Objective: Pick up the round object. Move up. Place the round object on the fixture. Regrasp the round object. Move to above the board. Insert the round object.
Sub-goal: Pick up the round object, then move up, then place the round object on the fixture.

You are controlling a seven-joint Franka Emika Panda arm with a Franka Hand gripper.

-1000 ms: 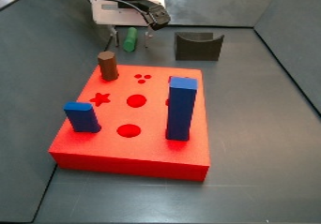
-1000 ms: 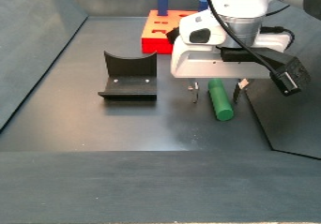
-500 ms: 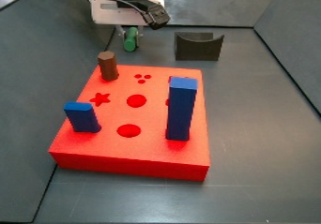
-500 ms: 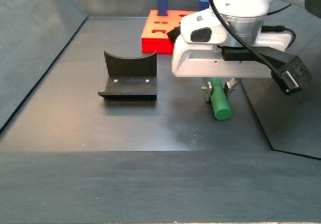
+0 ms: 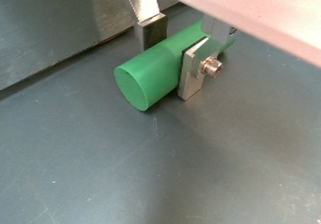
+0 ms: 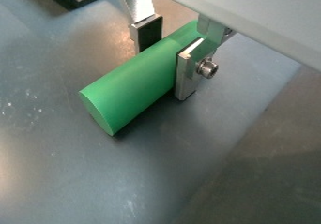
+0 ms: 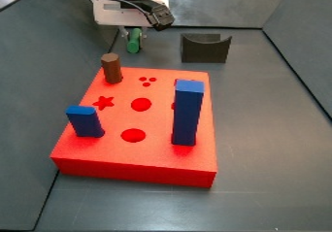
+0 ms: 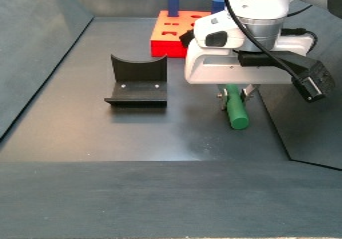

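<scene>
Green round object (image 6: 131, 89), silver tool (image 6: 170, 52), red board (image 7: 136, 129), near-black fixture (image 8: 136, 81).

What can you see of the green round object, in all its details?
The round object is a slim cylinder of plain, smooth green, matte like plastic, with flat round ends. It lies on its side on the dark grey floor, beside the red board and apart from the fixture. The gripper has come down over it: one silver finger plate lies against its side, the other stands at the opposite side.
</scene>
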